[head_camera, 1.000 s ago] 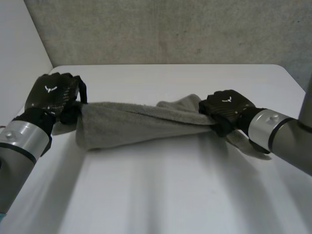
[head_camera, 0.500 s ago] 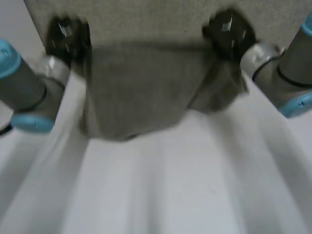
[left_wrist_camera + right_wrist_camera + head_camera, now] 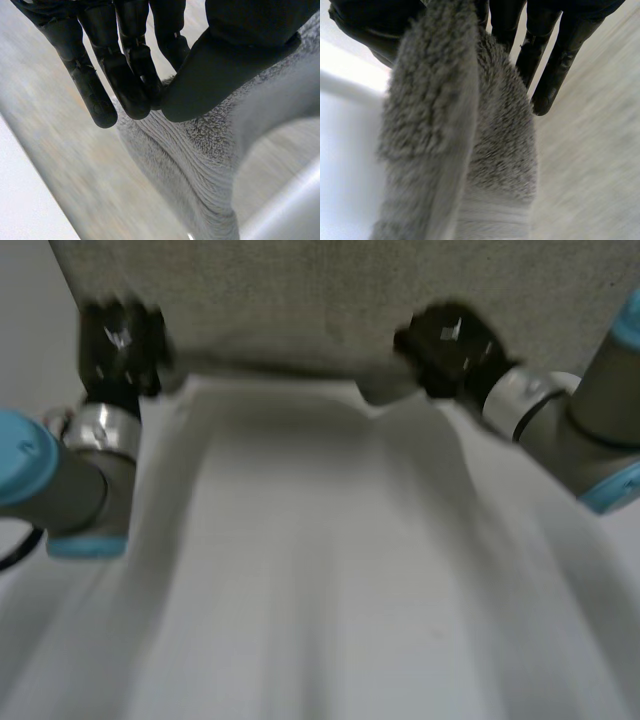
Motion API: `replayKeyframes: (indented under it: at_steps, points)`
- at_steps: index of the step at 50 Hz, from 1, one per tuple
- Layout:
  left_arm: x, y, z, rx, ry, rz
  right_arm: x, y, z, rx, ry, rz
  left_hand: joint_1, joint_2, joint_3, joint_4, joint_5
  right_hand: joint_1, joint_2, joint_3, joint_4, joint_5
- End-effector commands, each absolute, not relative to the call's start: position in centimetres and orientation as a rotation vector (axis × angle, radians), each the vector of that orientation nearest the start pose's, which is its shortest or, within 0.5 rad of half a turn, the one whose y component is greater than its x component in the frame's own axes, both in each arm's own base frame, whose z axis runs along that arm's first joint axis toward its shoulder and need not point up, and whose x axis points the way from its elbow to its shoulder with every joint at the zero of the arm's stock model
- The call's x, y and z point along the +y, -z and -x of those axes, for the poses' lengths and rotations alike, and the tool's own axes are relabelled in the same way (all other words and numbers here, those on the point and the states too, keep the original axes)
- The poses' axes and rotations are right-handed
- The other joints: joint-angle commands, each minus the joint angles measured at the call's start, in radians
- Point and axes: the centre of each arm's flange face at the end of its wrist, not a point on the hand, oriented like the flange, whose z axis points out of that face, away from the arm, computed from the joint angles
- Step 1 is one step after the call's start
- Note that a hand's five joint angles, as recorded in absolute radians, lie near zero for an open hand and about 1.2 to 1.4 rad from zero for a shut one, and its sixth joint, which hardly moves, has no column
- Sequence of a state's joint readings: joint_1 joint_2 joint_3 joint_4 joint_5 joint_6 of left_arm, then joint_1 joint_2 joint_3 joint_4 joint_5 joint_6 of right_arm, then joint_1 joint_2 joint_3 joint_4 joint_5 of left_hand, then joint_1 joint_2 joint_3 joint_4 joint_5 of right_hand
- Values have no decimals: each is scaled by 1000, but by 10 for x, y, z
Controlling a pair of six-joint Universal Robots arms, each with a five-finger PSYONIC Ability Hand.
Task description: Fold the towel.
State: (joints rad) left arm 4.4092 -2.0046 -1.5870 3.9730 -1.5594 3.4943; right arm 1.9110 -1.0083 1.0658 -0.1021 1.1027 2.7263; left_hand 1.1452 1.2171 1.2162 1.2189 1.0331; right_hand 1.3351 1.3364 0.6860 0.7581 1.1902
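Head view: right hand (image 3: 462, 352), perhaps logo (image 3: 450, 330)

Grey, blue-capped arms (image 3: 70, 485) carry a black left hand (image 3: 118, 340) and right hand (image 3: 452, 340).

Grey terry towel (image 3: 200, 150) hangs stretched in midair.

bare lab: white table (image 3: 330, 630), grey wall (image 3: 565, 280)
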Motion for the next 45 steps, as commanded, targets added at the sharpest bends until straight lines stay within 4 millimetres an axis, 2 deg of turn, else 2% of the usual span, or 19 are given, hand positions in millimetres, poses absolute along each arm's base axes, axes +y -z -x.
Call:
replayKeyframes:
  at_steps: [1,2,3,4,9,13,15,16,18,21,23,26,28,31,39,45]
  points:
    - [-337,-159,246,1917,2364,-708,-336,-162,-304,1901,1732,1340,251,179,180,177,189,61,60,710,638,32]
    - [-332,-145,245,1966,2306,-735,-336,-162,-304,1901,1732,1340,251,179,180,177,189,61,60,710,638,32]
    - [-329,-135,244,1997,2257,-766,-334,-147,-302,1941,1672,1371,251,179,180,177,189,61,60,710,638,32]
    - [-329,-135,244,1997,2256,-766,-331,-136,-301,1975,1620,1401,251,179,180,177,189,61,60,710,638,32]
    - [-323,-125,242,2000,2156,-848,-326,-125,-295,2055,1527,1407,251,179,180,177,189,-25,-27,624,551,-55]
    - [-325,-132,238,1972,2151,-842,-323,-122,-290,2092,1508,1390,251,179,180,177,189,-149,-150,500,428,-179]
    - [-326,-140,236,1952,2168,-824,-319,-134,-286,2107,1533,1380,251,179,180,177,189,-485,-486,164,92,-515]
    - [-324,-146,235,1941,2182,-816,-319,-134,-286,2107,1533,1380,251,179,180,177,189,-487,-488,162,90,-516]
    - [-322,-150,234,1934,2191,-814,-313,-144,-282,2113,1552,1361,251,179,180,177,189,-805,-807,-156,-228,-835]
    - [-318,-157,233,1922,2206,-806,-310,-143,-281,2121,1543,1336,251,179,180,177,189,-918,-920,-269,-341,-948]
    - [-315,-162,233,1912,2215,-802,-307,-140,-279,2140,1528,1248,251,179,180,177,189,-1027,-1028,-378,-450,-1056]
    - [-312,-170,231,1887,2237,-791,-308,-139,-277,2154,1522,1187,251,179,180,177,189,-1033,-1034,-384,-456,-1063]
    - [-311,-171,231,1882,2241,-789,-315,-135,-264,2201,1511,1057,251,179,180,177,189,-1030,-1031,-381,-453,-1060]
    - [-310,-176,229,1870,2248,-777,-320,-131,-254,2238,1499,969,251,179,180,177,189,-1012,-1014,-363,-436,-1042]
    - [-303,-171,224,1909,2229,-767,-327,-125,-242,2274,1481,853,251,179,180,177,189,-869,-870,-220,-292,-898]
    - [-297,-170,225,1938,2238,-763,-324,-123,-241,2289,1420,765,251,179,180,177,189,-877,-878,-228,-300,-907]
